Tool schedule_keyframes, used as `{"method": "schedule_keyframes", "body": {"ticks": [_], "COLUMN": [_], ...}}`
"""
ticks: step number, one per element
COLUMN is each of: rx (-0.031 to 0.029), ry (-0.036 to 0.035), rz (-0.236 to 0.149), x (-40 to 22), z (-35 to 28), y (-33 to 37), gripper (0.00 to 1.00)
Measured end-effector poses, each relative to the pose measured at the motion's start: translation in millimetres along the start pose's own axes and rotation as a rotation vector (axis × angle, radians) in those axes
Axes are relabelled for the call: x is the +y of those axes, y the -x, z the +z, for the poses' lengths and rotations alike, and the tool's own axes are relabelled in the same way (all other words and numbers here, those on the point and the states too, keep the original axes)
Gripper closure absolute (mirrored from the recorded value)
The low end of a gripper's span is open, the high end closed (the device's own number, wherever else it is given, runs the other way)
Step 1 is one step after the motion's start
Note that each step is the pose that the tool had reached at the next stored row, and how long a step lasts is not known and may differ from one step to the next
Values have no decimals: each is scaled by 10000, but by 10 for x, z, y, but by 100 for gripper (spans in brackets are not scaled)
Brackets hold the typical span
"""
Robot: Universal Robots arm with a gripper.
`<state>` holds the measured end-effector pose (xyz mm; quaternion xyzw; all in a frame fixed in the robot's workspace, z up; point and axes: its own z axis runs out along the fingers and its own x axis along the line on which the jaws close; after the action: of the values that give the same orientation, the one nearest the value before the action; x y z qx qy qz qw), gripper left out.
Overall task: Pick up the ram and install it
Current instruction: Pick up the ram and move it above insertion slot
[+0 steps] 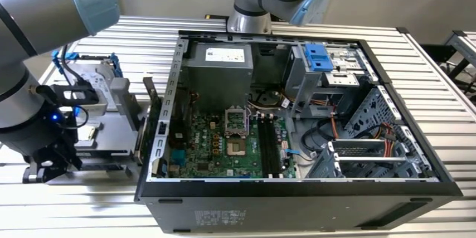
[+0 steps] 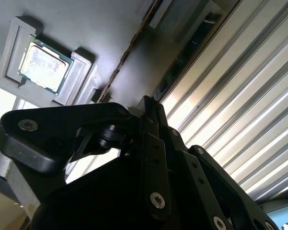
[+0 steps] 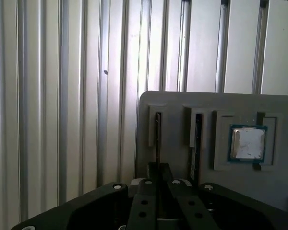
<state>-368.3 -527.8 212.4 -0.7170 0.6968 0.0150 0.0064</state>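
The ram point(image 3: 157, 136) stands on edge in a slot of the grey parts tray point(image 3: 177, 101), seen end-on as a thin dark strip in the first wrist view. My gripper point(image 3: 158, 168) sits right over it, its black fingers drawn together on the strip's near end. In the second wrist view the gripper point(image 2: 149, 108) shows its fingers pressed close. In the exterior view the gripper point(image 1: 46, 172) is low over the tray point(image 1: 111, 132), at the exterior view's left of the open computer case. The board's long dark memory slots point(image 1: 268, 146) lie inside the case.
A second thin stick point(image 3: 198, 143) stands in the neighbouring slot. A square silver processor point(image 3: 247, 143) lies in a tray recess. A hard drive in a blue bracket point(image 1: 89, 73) rests on the tray. The open case point(image 1: 297, 193) stands on a ribbed metal table point(image 1: 67, 215).
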Motion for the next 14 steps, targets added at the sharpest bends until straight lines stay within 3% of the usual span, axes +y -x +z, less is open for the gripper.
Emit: {"method": "schedule_keyframes", "body": {"ticks": [14], "rx": [-16], "ry": [-3], "rz": [49], "x": [0], "z": [-34], "y": [1], "gripper": [100]}}
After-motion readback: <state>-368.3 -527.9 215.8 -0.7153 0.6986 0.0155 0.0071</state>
